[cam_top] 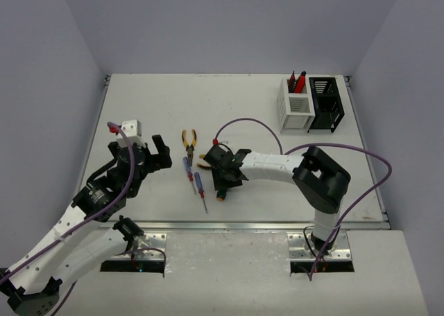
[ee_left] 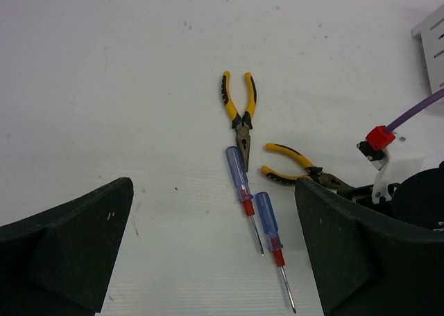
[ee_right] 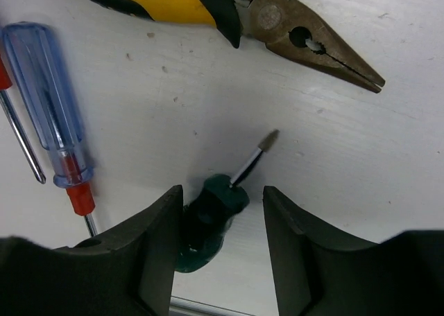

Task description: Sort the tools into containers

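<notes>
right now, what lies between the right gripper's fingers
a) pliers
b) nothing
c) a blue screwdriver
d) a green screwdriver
d: the right wrist view shows the green screwdriver on the table between the open fingers of the right gripper, while the blue screwdriver and the pliers lie outside them.

White arms (cam_top: 269, 165), black joints (cam_top: 322, 181), purple cables (ee_left: 416, 113), red connectors (ee_left: 379, 137)

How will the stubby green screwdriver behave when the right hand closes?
The green screwdriver looks rigid and probably light. Its rounded handle lies off-centre in the open right hand, so one finger would likely touch first and roll or pivot it. The short handle may offer little grip.
</notes>
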